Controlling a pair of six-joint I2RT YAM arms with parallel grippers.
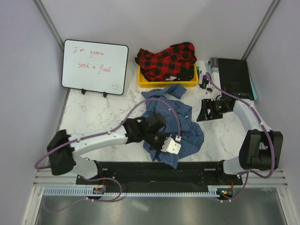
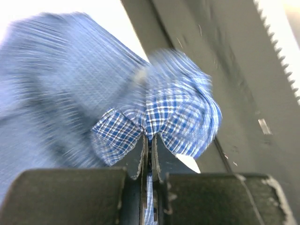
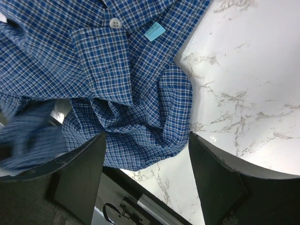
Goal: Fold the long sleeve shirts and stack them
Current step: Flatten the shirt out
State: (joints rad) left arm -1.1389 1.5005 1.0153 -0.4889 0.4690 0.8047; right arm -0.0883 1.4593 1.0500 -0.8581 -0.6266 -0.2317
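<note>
The blue checked long sleeve shirt (image 1: 180,119) lies crumpled in the middle of the marble table (image 1: 93,117). My left gripper (image 1: 165,154) sits at its near hem, by the table's front rail. In the left wrist view that gripper (image 2: 149,138) is shut on a fold of the blue shirt (image 2: 173,117), with cloth running down between the fingers. The red-and-black plaid shirt (image 1: 168,60) is bunched in a yellow bin (image 1: 146,82) at the back. My right gripper (image 1: 207,110) hovers open right of the blue shirt. In its wrist view the gripper (image 3: 146,140) holds nothing, with the shirt (image 3: 117,79) below.
A whiteboard (image 1: 95,67) with red writing stands at the back left. A black box (image 1: 232,75) sits at the back right, with pens (image 1: 201,77) beside the bin. A black rail (image 1: 140,168) runs along the near table edge. Grey walls close in both sides.
</note>
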